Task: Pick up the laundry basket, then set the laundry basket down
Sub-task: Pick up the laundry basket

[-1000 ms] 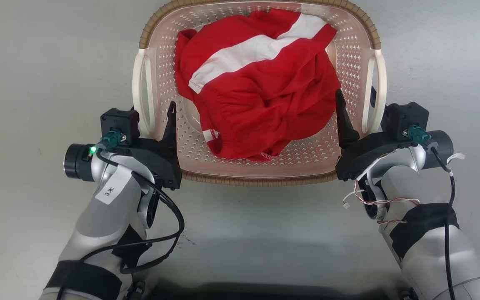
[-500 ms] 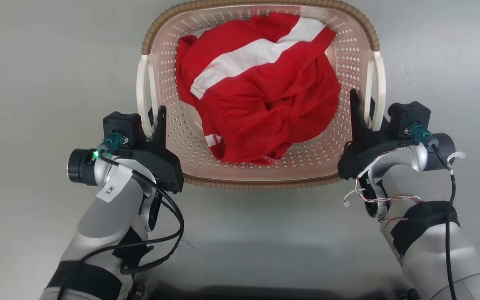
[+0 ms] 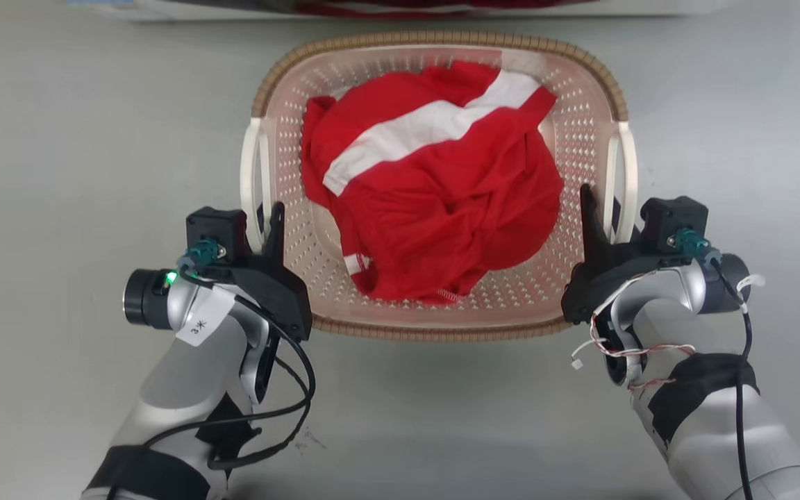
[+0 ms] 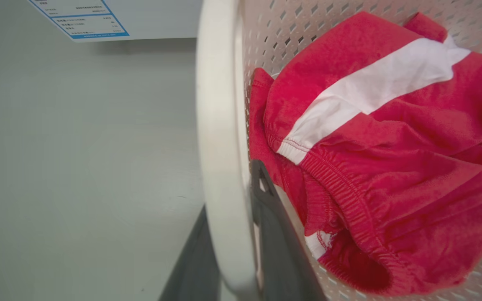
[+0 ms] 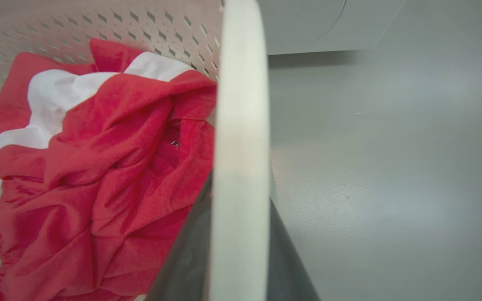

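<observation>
So we're in the carry part of this one, I'd say: grab done, put-down not yet. The laundry basket sits right between the two tools, its near rim about level with both wrists and the rest of it stretching ahead of them.

The left tool is pinching the left handle. In the left wrist view the white bar runs straight up between the dark fingers, one inside the basket wall and one outside, both snug against it. It's the same on the other side: the right tool is clamped on the right handle, one finger inside and one out.

There's a red garment with a white stripe bunched in the middle, roughly midway between the tools, so the load looks fairly balanced.

Honestly I can't tell from these shots whether the bottom is resting on the floor or hanging just above it.

For the next move, I reckon both arms need to go up together at the same rate, keeping the basket level, until it's well clear of the floor. Only then carry it along, fingers still closed. There's a white appliance ahead of the tools, so don't push forward much. Letting go on one side first would tip it.
</observation>
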